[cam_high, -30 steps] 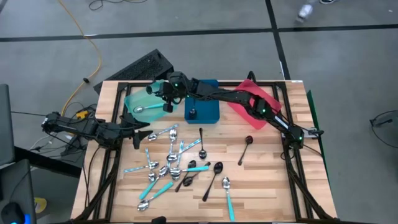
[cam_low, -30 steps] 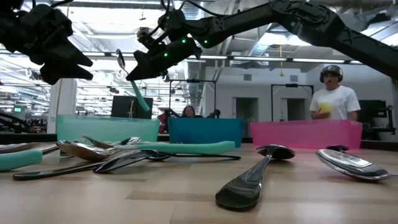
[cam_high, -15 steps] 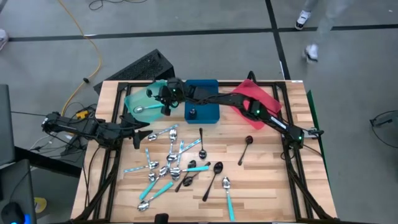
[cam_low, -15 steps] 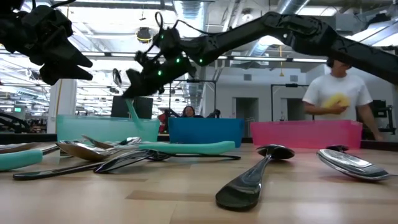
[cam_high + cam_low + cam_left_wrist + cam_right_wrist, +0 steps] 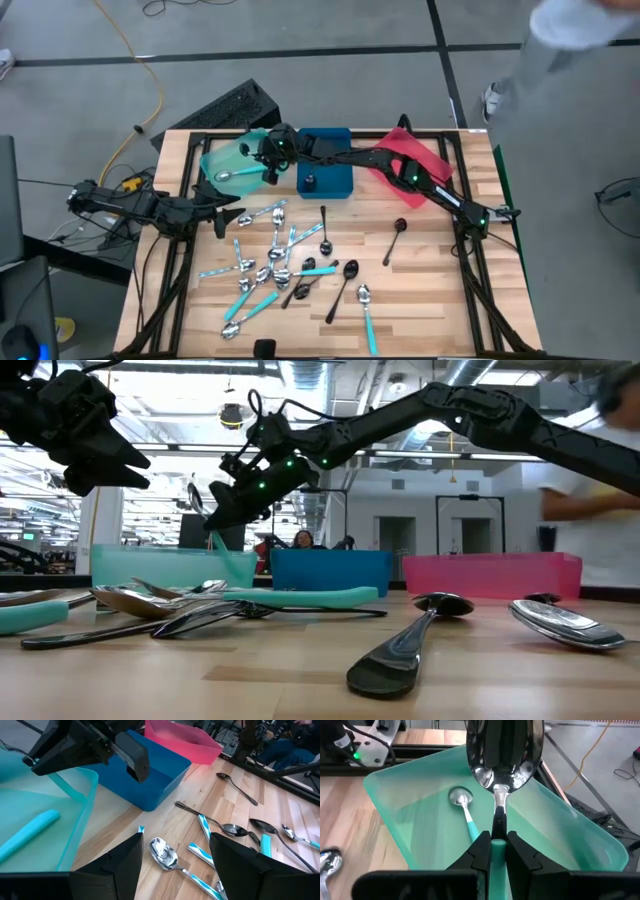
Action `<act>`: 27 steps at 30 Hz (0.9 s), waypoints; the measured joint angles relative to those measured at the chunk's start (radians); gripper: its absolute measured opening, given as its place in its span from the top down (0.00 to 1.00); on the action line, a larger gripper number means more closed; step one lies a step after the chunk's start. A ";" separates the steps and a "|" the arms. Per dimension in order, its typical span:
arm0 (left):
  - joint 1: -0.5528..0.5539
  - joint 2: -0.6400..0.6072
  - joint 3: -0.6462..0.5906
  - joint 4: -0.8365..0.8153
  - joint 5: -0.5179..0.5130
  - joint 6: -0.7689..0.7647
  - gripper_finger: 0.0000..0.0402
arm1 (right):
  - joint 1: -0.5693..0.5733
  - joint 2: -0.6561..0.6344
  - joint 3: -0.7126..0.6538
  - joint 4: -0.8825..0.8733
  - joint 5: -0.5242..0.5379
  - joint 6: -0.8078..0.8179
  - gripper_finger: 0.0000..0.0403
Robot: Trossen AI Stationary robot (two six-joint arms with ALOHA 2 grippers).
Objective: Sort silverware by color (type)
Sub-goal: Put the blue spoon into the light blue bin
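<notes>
The right gripper [image 5: 268, 168] hangs over the teal rectangular plastic tray [image 5: 215, 158], its fingers [image 5: 482, 847] clamped on the handle of a teal-handled silver spoon [image 5: 503, 750] whose bowl rises above the pads in the right wrist view; the left gripper [image 5: 228, 220] waits with fingers spread wide above the table's left edge, near the pile.

The light wooden slatted table [image 5: 430, 290] carries three trays along its far edge; the teal tray holds one teal-handled spoon already lying in it [image 5: 238, 173]; just beside it stands the blue rectangular plastic tray [image 5: 326, 180], then the red rectangular plastic tray [image 5: 425, 152] under the right arm.

The loose silverware [image 5: 285, 265] lies scattered mid-table, teal-handled, blue-and-white-handled and all-black spoons partly overlapping; one all-black spoon [image 5: 395, 240] lies well apart toward the right; a small dark object [image 5: 310, 182] sits in the blue tray, too small to identify.
</notes>
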 joint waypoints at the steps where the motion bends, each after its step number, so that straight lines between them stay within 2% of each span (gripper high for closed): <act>1: 0.000 0.000 0.000 0.000 0.000 0.000 0.46 | -0.001 0.000 0.000 -0.004 0.000 0.000 0.85; 15: 0.000 0.000 0.000 0.000 0.000 0.000 0.46 | -0.006 0.000 0.000 -0.029 0.006 -0.006 0.84; 27: 0.000 0.000 0.000 -0.010 0.002 -0.002 0.46 | -0.006 0.064 0.000 0.033 0.047 0.037 0.83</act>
